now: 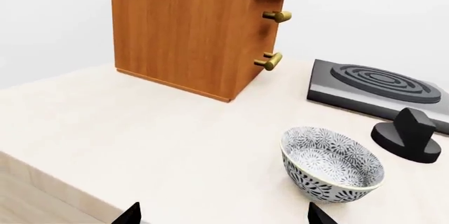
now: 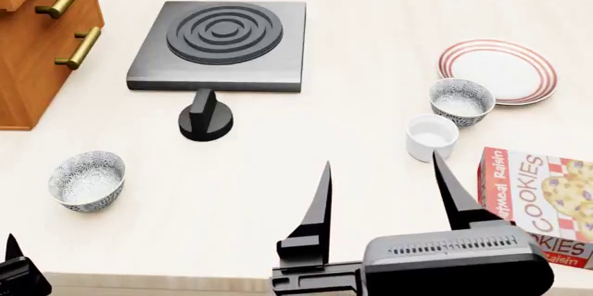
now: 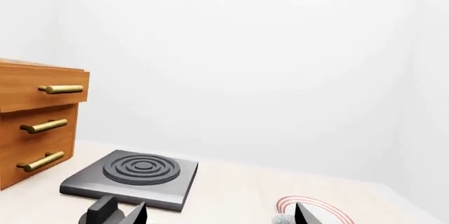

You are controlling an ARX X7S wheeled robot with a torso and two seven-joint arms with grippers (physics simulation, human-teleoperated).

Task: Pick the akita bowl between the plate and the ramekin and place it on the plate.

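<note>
The akita bowl (image 2: pixel 462 101), grey-and-white speckled, sits between the red-ringed white plate (image 2: pixel 500 71) and the plain white ramekin (image 2: pixel 432 137) at the right of the counter. The right wrist view catches only a sliver of that bowl (image 3: pixel 283 219) and the plate's rim (image 3: pixel 316 203). My right gripper (image 2: pixel 381 183) stands open above the counter's front, nearer to me than the ramekin, with nothing between its fingers. An identical second bowl (image 2: pixel 87 180) lies at the front left, seen close in the left wrist view (image 1: pixel 331 164). My left gripper (image 1: pixel 221 214) hangs open beside it, apart from it.
A dark hotplate (image 2: pixel 221 44) with a black knob (image 2: pixel 205 117) in front sits at the back centre. A wooden drawer cabinet (image 2: pixel 37 28) with brass handles stands at the far left. A cookies box (image 2: pixel 542 202) lies at the front right, near the ramekin.
</note>
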